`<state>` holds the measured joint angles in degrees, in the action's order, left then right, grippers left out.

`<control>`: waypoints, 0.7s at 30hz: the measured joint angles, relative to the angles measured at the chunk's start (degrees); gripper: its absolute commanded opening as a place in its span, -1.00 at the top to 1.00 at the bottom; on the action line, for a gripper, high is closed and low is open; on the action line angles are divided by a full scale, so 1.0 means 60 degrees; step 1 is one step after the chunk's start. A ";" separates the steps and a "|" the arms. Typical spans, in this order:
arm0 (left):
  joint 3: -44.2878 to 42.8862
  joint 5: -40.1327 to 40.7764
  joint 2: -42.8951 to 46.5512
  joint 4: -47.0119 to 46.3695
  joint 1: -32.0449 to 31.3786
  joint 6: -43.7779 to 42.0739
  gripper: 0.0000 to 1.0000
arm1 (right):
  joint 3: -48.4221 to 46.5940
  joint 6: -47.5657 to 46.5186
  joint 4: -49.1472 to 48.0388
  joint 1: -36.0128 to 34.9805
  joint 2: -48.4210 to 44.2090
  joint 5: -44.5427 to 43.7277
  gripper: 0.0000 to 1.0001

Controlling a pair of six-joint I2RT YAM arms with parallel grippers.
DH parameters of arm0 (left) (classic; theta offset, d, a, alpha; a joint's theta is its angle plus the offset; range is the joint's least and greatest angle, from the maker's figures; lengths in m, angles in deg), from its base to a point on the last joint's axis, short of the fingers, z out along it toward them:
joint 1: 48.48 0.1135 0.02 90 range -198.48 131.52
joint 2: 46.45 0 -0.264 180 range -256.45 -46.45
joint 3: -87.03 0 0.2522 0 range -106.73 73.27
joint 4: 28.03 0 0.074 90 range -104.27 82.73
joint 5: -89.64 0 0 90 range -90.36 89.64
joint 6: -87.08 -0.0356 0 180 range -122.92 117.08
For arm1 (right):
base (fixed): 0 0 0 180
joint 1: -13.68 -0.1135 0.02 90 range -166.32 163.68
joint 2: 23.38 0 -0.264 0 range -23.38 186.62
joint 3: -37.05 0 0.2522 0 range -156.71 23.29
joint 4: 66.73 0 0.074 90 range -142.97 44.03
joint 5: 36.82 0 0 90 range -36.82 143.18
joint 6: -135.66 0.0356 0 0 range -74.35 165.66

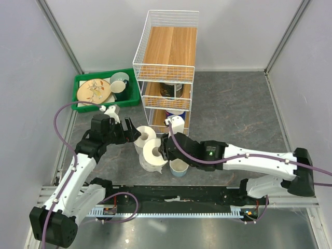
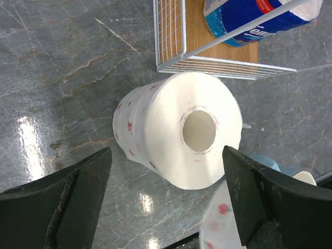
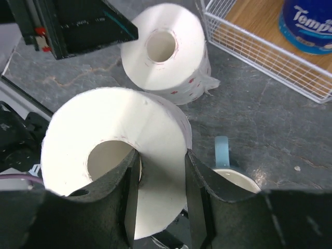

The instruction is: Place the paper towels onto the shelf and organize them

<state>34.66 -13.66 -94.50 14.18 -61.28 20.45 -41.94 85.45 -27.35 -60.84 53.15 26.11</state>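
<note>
Two white paper towels are before the shelf, one standing on end and one held up off the table. The nearer roll is in my right gripper, which is shut on its wall, one finger inside the hollow core and one outside. The farther roll, dotted with small red marks, stands free by the shelf's bottom corner. My left gripper hangs open just short of it, with its fingers wide apart and nothing between them. A blue-wrapped roll lies on the bottom board, and a dark-wrapped one sits on the middle tier.
A pale blue cup stands right beside the held roll, on its right. A green tray of dishes sits at the back left, next to the shelf. Grey walls close in both sides.
</note>
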 measured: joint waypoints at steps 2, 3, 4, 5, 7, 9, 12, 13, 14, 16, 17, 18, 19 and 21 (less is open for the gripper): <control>0.0000 -0.0062 -0.0040 -0.0033 -0.0040 -0.0018 -0.82 | -0.0069 0.0011 0.0266 0.0000 -0.0375 -0.0153 0.18; 0.0004 -0.0066 -0.0062 -0.0047 -0.0066 -0.0029 -0.81 | -0.0091 0.0011 0.0404 0.0000 -0.0583 -0.0266 0.17; 0.0000 -0.0066 -0.0080 -0.0055 -0.0084 -0.0044 -0.81 | -0.0091 0.0033 0.0546 0.0000 -0.0776 -0.0372 0.16; 0.0000 -0.0066 -0.0120 -0.0058 -0.0102 -0.0058 -0.81 | -0.0095 0.0047 0.0743 0.0000 -0.1031 -0.0568 0.15; 0.0004 -0.0066 -0.0215 -0.0066 -0.0146 -0.0073 -0.79 | -0.0098 0.0076 0.1151 -0.0004 -0.1672 -0.0973 0.14; 0.0004 -0.0055 -0.0339 -0.0095 -0.0211 -0.0084 -0.77 | -0.0164 0.0117 0.1596 -0.0004 -0.2320 -0.1497 0.14; 0.0004 -0.0011 -0.0532 -0.0186 -0.0375 -0.0087 -0.75 | -0.0452 0.0200 0.2324 0.0000 -0.3096 -0.2218 0.14; 0.0004 0.0087 -0.0630 -0.0211 -0.0474 -0.0091 -0.75 | -0.0535 0.0255 0.2499 0.0000 -0.3289 -0.2415 0.14; 0.0004 0.0146 -0.0699 -0.0226 -0.0532 -0.0091 -0.75 | -0.0601 0.0310 0.2677 0.0000 -0.3490 -0.2623 0.15; 0.0004 0.0273 -0.0871 -0.0240 -0.0685 -0.0091 -0.74 | -0.0627 0.0444 0.2969 0.0000 -0.3854 -0.2936 0.15; 0.0004 0.0390 -0.0943 -0.0251 -0.0754 -0.0087 -0.73 | -0.0627 0.0495 0.3147 0.0000 -0.4000 -0.3085 0.15; 0.0004 0.0495 -0.1013 -0.0259 -0.0838 -0.0087 -0.71 | -0.0627 0.0535 0.3293 0.0000 -0.4105 -0.3198 0.15; 0.0004 0.0645 -0.1067 -0.0259 -0.0911 -0.0087 -0.71 | -0.0627 0.0594 0.3450 0.0000 -0.4218 -0.3304 0.15; 0.0004 0.0951 -0.1162 -0.0259 -0.1078 -0.0091 -0.69 | -0.0627 0.0678 0.3738 0.0000 -0.4408 -0.3483 0.15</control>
<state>34.68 -7.96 -101.47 12.63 -67.75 19.91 -45.70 89.51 -4.92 -60.84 26.70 5.21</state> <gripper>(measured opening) 0.858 0.425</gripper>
